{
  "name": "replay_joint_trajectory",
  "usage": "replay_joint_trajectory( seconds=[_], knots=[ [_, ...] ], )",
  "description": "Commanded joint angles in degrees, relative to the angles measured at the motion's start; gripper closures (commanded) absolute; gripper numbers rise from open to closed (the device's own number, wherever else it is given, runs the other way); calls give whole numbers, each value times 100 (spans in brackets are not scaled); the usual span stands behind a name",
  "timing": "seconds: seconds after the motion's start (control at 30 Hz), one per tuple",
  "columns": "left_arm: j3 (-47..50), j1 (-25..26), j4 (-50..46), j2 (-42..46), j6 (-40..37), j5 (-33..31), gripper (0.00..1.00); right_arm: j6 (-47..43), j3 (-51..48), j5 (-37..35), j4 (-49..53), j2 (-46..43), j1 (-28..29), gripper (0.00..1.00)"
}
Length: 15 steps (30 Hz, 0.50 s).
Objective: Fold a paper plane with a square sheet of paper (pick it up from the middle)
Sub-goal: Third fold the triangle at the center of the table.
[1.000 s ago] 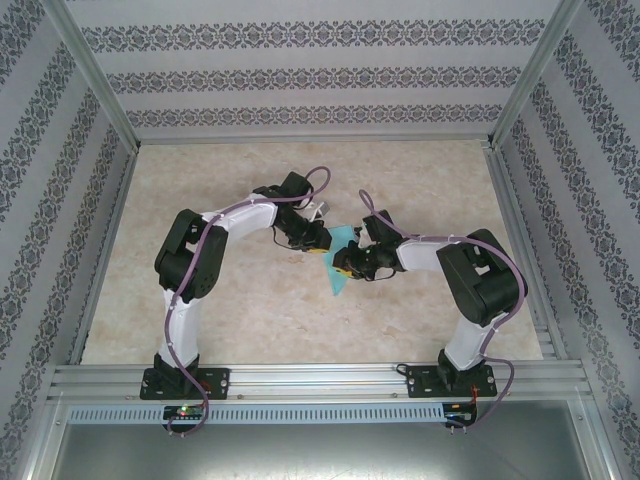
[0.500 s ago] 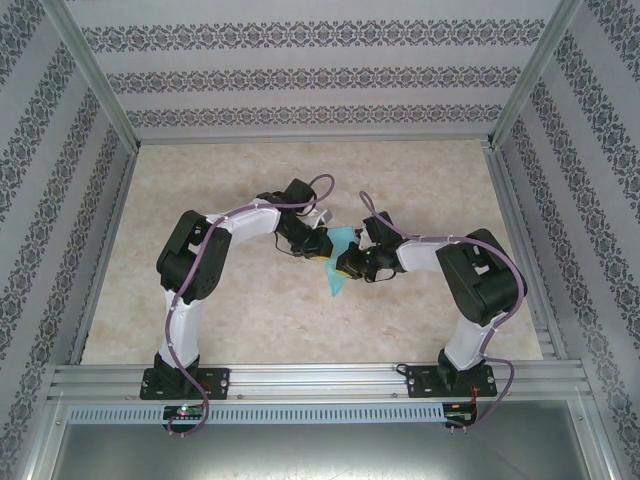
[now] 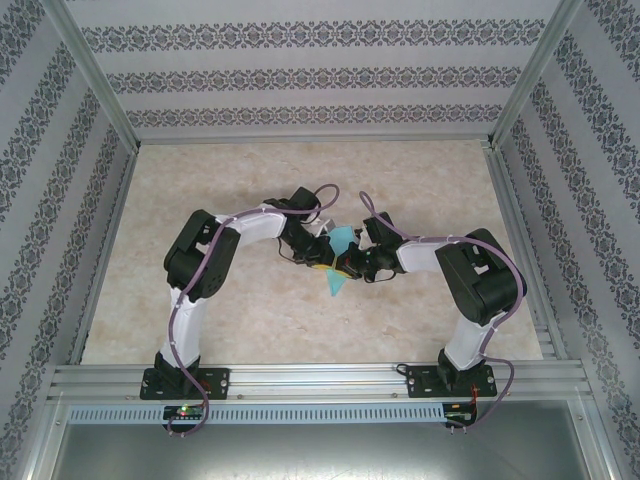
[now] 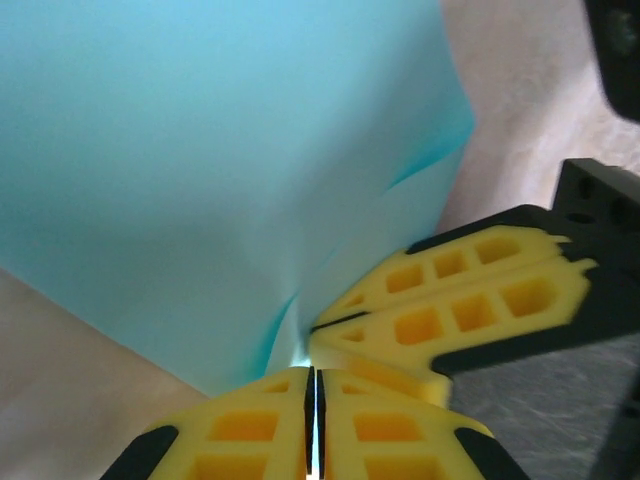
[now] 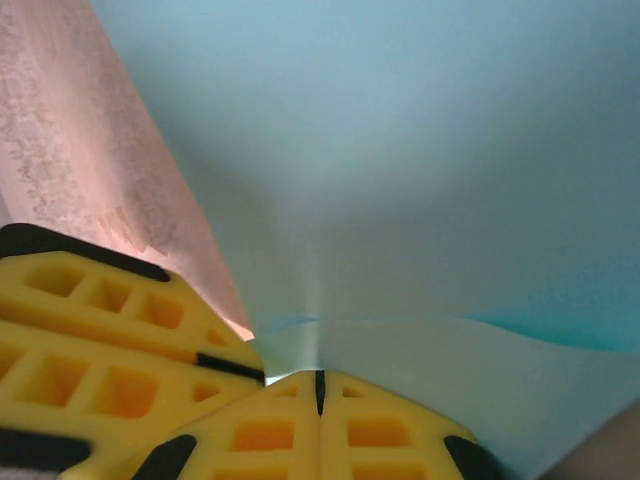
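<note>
The turquoise sheet of paper (image 3: 337, 280) is broad and mostly unfolded, creased where the grippers pinch it, with a corner toward the arms. It hangs between both grippers at the middle of the table. My left gripper (image 3: 322, 257) is shut on its lower edge, where the yellow fingertips (image 4: 313, 368) meet on the paper (image 4: 220, 150). My right gripper (image 3: 346, 265) is shut on the same edge right beside it, its jaws (image 5: 320, 373) pressed together under the paper (image 5: 400, 150). The two grippers nearly touch; the right fingers (image 4: 450, 300) show in the left wrist view, and the left fingers (image 5: 110, 330) in the right wrist view.
The beige marbled table top (image 3: 200, 190) spreads around the arms. Patterned walls (image 3: 300, 75) and aluminium frame posts (image 3: 95, 80) close it in at the back and sides. A metal rail (image 3: 320, 380) runs along the near edge.
The left gripper has slid nearer, up against the right gripper. Both jaws have closed tighter on the paper, which has shifted slightly.
</note>
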<state>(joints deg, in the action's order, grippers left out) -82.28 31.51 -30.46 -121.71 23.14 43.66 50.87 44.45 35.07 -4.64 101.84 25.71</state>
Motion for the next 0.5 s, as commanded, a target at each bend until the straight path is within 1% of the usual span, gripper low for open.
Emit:
replay_joint_trajectory(
  seconds=[0.0, 0.23, 0.47],
  knots=[
    [58, 57, -78, -115, -114, -91, 87, -11, -135, -26, 78, 174, 1, 100],
    [-6, 57, -166, -245, -195, -319, 87, -1, -125, -9, 50, 110, 4, 100],
    [-53, 57, -364, -358, -355, -589, 87, 52, -128, 1, -91, -165, -5, 100]
  ],
)
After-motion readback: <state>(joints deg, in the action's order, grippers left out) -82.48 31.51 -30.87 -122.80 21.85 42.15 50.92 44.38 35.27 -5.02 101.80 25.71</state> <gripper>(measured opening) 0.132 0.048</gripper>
